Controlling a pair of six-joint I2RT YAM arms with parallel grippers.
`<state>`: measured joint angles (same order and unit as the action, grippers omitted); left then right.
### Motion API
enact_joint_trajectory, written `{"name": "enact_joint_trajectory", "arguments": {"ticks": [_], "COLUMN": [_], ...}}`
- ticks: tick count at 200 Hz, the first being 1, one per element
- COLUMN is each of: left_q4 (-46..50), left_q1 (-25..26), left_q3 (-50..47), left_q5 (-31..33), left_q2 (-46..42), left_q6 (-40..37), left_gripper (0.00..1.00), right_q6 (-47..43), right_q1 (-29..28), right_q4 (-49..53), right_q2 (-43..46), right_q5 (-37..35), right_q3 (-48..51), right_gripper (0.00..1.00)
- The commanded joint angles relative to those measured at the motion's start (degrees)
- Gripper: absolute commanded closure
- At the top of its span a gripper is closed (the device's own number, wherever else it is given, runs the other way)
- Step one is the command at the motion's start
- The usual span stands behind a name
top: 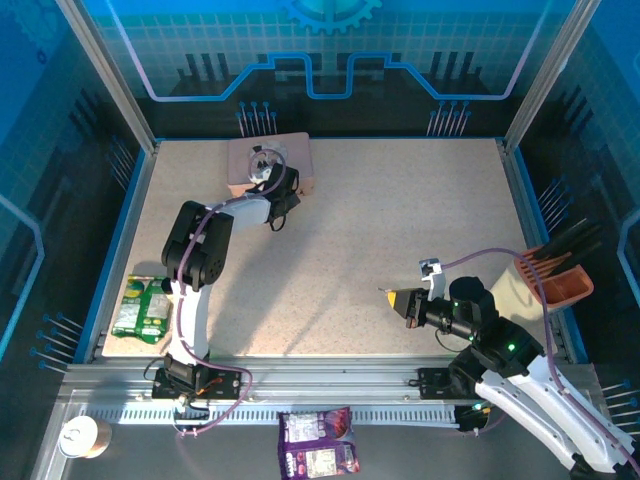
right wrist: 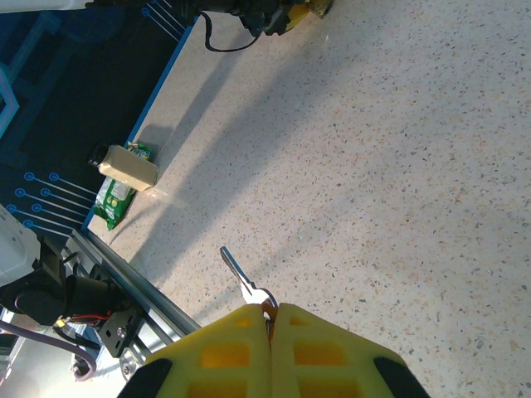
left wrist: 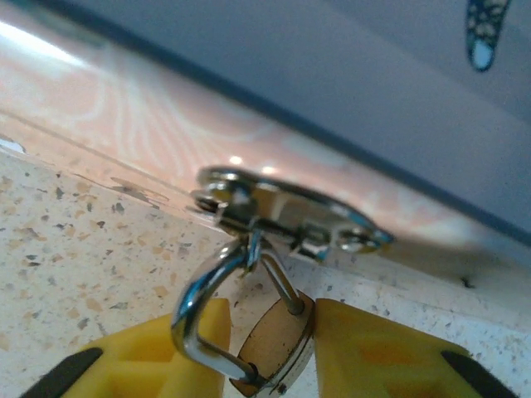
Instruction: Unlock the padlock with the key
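Near side, right: right gripper [right wrist: 270, 312] clenched on the bow of the key [right wrist: 239, 275]. The blade sticks out past the yellow fingertips and hangs above bare table [top: 380, 230], touching nothing. It sits well apart from the padlock.

Near rail: purple packet [top: 318, 441] in front of the bases. Green packet [top: 140, 308] at the left table edge, beside the left arm.

Far left: left arm stretched to the pink tin [top: 245, 160] at the back of the table. Left gripper [left wrist: 272, 322] is closing around the padlock [left wrist: 278, 344], its brass body between the two yellow fingers, low over the table. The shackle [left wrist: 199, 308] points up towards the silver clasp [left wrist: 286, 211] on the tin's side and meets it. Cannot tell if the shackle is latched.
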<state>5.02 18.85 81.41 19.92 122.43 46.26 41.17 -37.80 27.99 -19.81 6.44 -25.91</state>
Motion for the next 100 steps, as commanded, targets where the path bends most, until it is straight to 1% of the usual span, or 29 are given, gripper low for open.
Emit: {"name": "enact_joint_trajectory", "arguments": {"ticks": [1, 15, 40, 58, 80, 100], "left_q4": [-1.19, -1.47, -3.24, -4.39, -4.15, -1.84], "left_q1": [-0.57, -0.57, -0.48, -0.01, 1.11, 3.23], "left_q3": [1.48, 1.18, -0.22, -1.42, -2.09, -1.33], "left_q5": [-1.69, -1.73, -3.46, -4.56, -5.47, -5.78], "left_q2": [1.76, 1.56, 0.99, 0.12, -0.83, -1.77], "left_q6": [-2.08, -2.36, -3.01, -4.15, -6.45, -10.87], "left_gripper": [0.74, 0.8, 0.87, 0.9, 0.91, 0.93], "right_q6": [0.86, 1.0, 1.41, 1.43, 1.76, 3.1], "right_q1": [0.45, 0.5, 0.48, 0.6, 0.58, 0.79], "right_q4": [1.76, 2.07, 2.22, 2.96, 5.75, 7.21], "right_q2": [0.8, 1.07, 1.09, 0.7, -0.03, -0.13], "right_q5": [0.44, 0.3, 0.11, -0.6, -3.39, -5.42], "right_q3": [-0.37, -0.37, -0.58, -1.22, -2.38, -2.74], "right_gripper": [1.0, 1.0, 1.0, 1.0, 1.0, 1.0]}}
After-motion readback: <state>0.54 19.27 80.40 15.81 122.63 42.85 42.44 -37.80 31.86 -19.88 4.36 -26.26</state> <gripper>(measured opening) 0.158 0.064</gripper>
